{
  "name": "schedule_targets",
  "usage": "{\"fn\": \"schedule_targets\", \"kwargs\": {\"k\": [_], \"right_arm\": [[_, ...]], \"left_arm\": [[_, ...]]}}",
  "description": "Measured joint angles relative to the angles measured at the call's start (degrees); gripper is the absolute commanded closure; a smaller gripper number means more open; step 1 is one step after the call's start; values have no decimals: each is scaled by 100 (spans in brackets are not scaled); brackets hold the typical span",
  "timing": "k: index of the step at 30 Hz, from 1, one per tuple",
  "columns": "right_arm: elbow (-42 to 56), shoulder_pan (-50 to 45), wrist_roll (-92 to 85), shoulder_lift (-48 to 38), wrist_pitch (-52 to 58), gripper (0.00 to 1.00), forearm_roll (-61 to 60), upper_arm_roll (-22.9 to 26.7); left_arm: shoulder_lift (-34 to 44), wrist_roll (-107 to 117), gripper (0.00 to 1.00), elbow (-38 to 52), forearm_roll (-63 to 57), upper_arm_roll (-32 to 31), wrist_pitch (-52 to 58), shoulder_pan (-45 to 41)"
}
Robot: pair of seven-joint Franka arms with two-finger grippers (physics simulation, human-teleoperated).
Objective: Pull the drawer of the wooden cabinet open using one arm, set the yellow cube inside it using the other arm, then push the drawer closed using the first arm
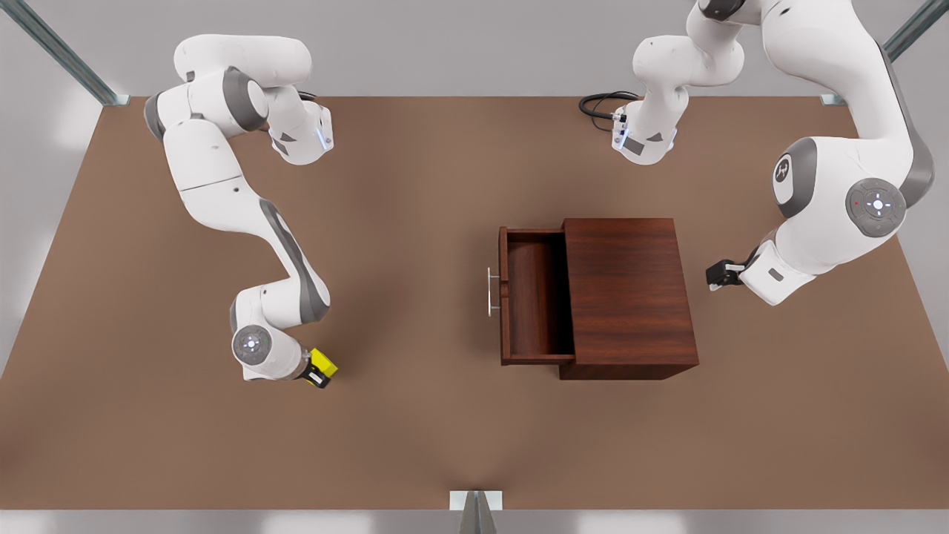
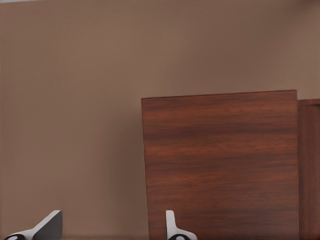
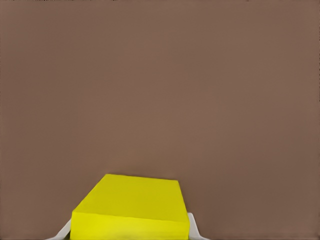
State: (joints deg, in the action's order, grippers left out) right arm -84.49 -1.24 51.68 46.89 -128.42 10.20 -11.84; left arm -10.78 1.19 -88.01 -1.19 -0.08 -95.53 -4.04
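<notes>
One yellow cube (image 1: 323, 362) sits clamped in the right tool (image 1: 317, 372), low over the counter (image 1: 415, 415) and well apart from the one wooden cabinet (image 1: 629, 297). Its single drawer (image 1: 528, 304) stands pulled out. The left tool (image 1: 716, 274), fingers spread wide and empty, hangs beside the cabinet's far end.

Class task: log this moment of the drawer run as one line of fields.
drawer: open, empty | yellow cube: between right gripper fingers, away from wooden cabinet | left gripper: open, beside cabinet, opposite drawer
</notes>
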Motion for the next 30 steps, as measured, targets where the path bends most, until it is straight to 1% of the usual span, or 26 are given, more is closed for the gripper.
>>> {"fn": "schedule_targets", "kwargs": {"k": [2,4,10,16,21,30], "right_arm": [[0,6,25,-4,7,31,-7,-1],[-1,25,51,-48,23,33,-17,-13],[-16,8,206,-773,387,34,-211,-72],[78,-178,526,-1374,1032,35,-555,-185],[354,-646,1059,-1525,1548,36,-776,-206],[1463,-1875,2682,-1383,2256,36,-857,-195]], "left_arm": [[0,-9,0,0,0,0,2,-1],[0,-17,0,0,0,0,6,-1],[-10,-40,0,0,-4,2,10,8],[-26,-48,0,8,-42,-9,43,-51],[-35,-51,0,9,-55,-9,56,-44],[-41,-55,0,9,-61,-9,63,-45]]}}
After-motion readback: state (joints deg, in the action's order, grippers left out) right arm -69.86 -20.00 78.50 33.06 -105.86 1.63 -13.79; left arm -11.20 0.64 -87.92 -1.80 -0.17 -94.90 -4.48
